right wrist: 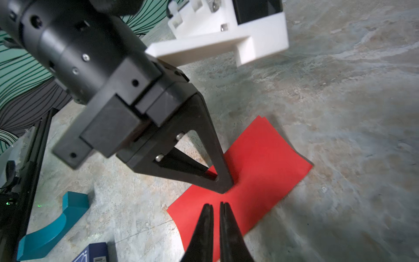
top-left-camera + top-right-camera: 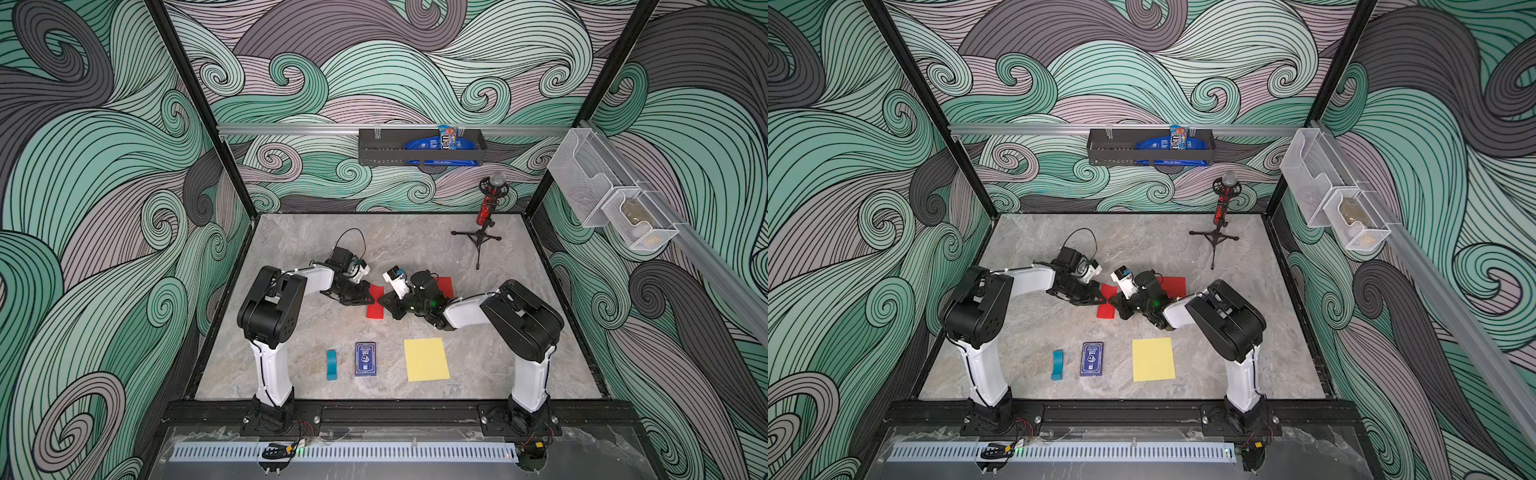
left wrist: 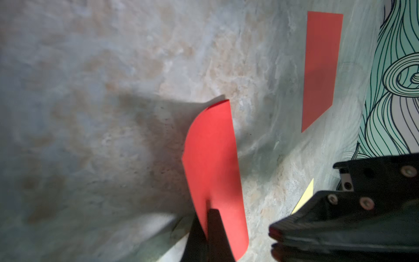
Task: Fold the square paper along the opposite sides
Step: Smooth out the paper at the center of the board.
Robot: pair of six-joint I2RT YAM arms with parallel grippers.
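Red square paper (image 1: 260, 163), folded double, lies on the grey marbled tabletop (image 2: 519, 365), beyond the yellow paper sheet (image 2: 427, 359), off its far-left corner. Left gripper (image 1: 223, 189): clenched, tip pressed onto the paper, which bows around it. Right gripper (image 1: 216, 204): all but closed, empty, tips over the paper's right edge; contact cannot be told. Left of the yellow sheet: dark blue card box (image 2: 365, 358) just beside, then teal curved plastic block (image 2: 331, 365).

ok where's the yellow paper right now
In both top views the yellow paper lies flat toward the front of the table, just right of the blue card box.
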